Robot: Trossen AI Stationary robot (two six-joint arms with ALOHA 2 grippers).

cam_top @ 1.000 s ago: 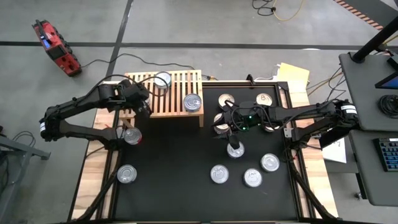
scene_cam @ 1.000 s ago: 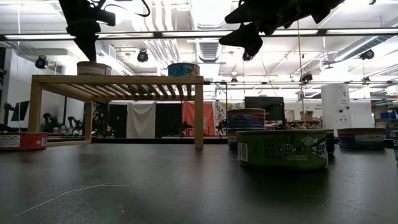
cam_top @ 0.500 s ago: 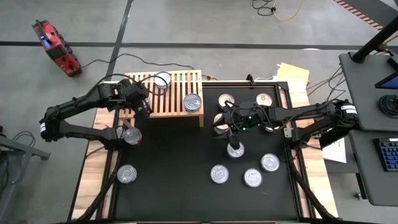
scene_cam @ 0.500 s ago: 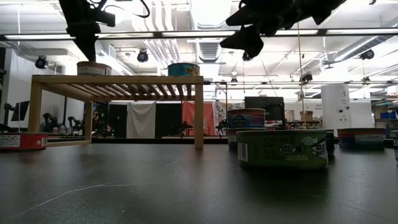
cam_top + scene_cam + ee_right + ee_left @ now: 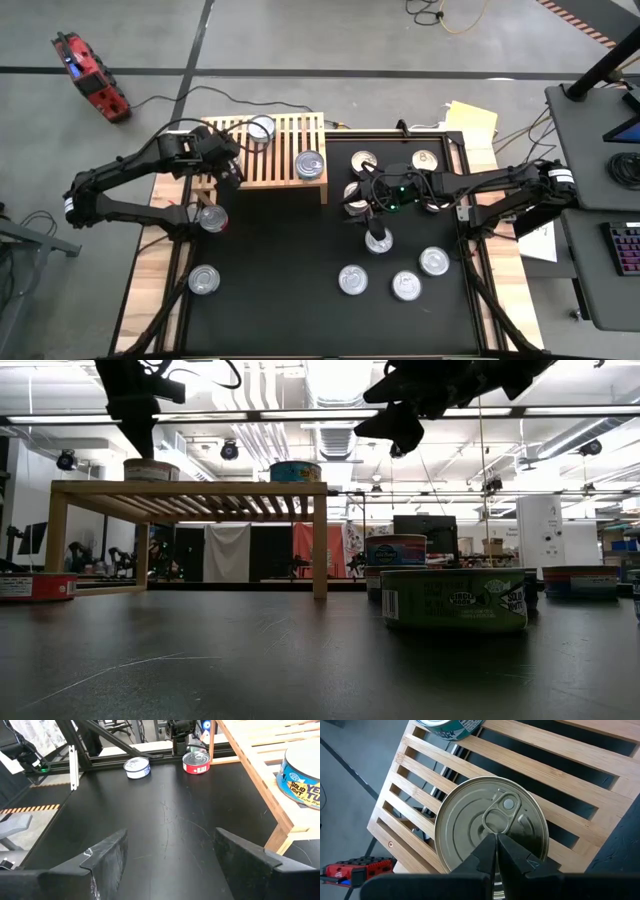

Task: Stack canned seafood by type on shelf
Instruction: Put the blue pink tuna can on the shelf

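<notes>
You've got lots of open black counter (image 5: 290, 260) in front of the shelf (image 5: 285, 170). Right of the shelf it's crowded with tins (image 5: 363, 160), and two tins (image 5: 310, 165) already sit on its slats.

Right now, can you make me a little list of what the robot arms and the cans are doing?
shelf: light-wood slatted rack at the table's far left
cans on shelf: two, a silver-lidded can and a blue-labelled can
left gripper: shut, above the silver-lidded can, holding nothing
right gripper: open, empty, above the black mat right of the shelf
cans on mat: a red-labelled can and others scattered about
</notes>
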